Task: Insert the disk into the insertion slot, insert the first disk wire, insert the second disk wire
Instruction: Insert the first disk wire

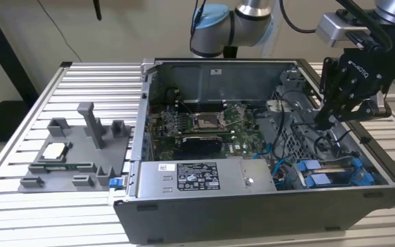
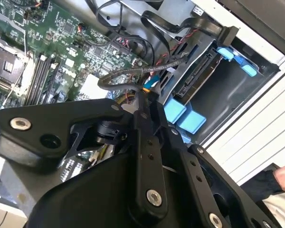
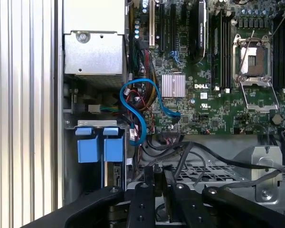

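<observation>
Done, apparently: disk [image 1: 319, 177] in insertion slot [image 2: 237, 90] | gripper [image 2: 145, 97]: pinched tight on dark disk wire [image 2: 115, 75] | left, seemingly: both wire connections

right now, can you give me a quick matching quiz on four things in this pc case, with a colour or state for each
Things:
1. disk
2. motherboard
3. power-supply box
4. gripper

Colour or state:
a. green
b. shut on a dark wire
c. grey with a white label
d. framed in bright blue

Pairs: 1-d, 2-a, 3-c, 4-b
</observation>
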Robot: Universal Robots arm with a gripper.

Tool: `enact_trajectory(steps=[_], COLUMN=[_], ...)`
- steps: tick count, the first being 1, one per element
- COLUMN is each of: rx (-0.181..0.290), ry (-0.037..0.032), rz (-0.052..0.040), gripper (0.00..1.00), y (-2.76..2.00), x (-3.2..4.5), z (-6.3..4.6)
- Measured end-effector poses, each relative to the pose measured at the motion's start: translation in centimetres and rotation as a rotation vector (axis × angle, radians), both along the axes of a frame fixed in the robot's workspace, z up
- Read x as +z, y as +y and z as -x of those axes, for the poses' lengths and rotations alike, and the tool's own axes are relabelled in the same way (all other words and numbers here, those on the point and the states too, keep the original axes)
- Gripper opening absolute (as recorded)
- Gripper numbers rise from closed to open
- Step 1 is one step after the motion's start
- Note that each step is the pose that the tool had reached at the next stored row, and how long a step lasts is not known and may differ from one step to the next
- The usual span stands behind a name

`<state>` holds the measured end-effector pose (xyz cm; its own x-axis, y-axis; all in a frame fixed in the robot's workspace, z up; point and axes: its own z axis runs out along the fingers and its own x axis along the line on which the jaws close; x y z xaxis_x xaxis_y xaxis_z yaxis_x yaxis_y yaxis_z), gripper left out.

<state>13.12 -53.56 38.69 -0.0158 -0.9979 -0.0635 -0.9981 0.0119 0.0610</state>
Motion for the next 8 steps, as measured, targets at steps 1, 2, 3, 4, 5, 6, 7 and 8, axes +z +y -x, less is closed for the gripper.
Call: enact_trajectory(steps=[1, 2, 3, 4, 5, 6, 7, 8], rx=[0.0, 0.0, 0.0, 0.0, 0.0, 0.0, 0.0, 0.0], ry=[0.0, 0.0, 0.0, 0.0, 0.0, 0.0, 0.0, 0.0], rz=[0.0, 0.0002, 0.0002, 0.0001, -0.0001, -0.0014, -0.0064, -0.0143], gripper=[0.19, 0.19, 0.19, 0.19, 0.19, 0.19, 0.19, 0.19], y=[0.0, 0.0, 0.0, 0.0, 0.0, -0.01, -0.01, -0.01], x=[0.0, 0.01, 0.01, 0.01, 0.01, 0.02, 0.0, 0.0], z=[0.0, 0.0, 0.0, 0.0, 0.0, 0.0, 0.01, 0.02])
